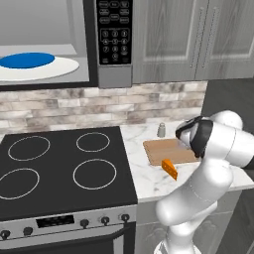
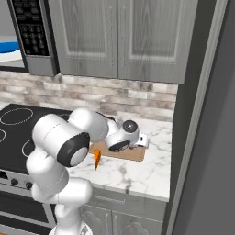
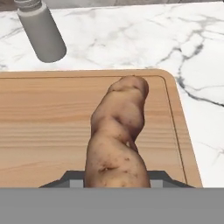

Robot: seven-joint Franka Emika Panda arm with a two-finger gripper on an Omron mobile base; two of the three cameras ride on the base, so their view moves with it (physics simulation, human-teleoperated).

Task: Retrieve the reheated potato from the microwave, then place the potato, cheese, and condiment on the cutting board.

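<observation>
Gripping potato (image 3: 117, 140) between claw (image 3: 116, 179) jaws, above cutting board (image 3: 43, 127).

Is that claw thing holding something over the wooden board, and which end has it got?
Yes: the lumpy brown potato, gripped at its near end by the gripper; the far end points out over the board.

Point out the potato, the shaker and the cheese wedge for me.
potato (image 3: 117, 135), hand view, middle of its lumpy body.
shaker (image 1: 161, 130), left base view, its grey side.
cheese wedge (image 1: 169, 168), left base view, its orange top face.
</observation>
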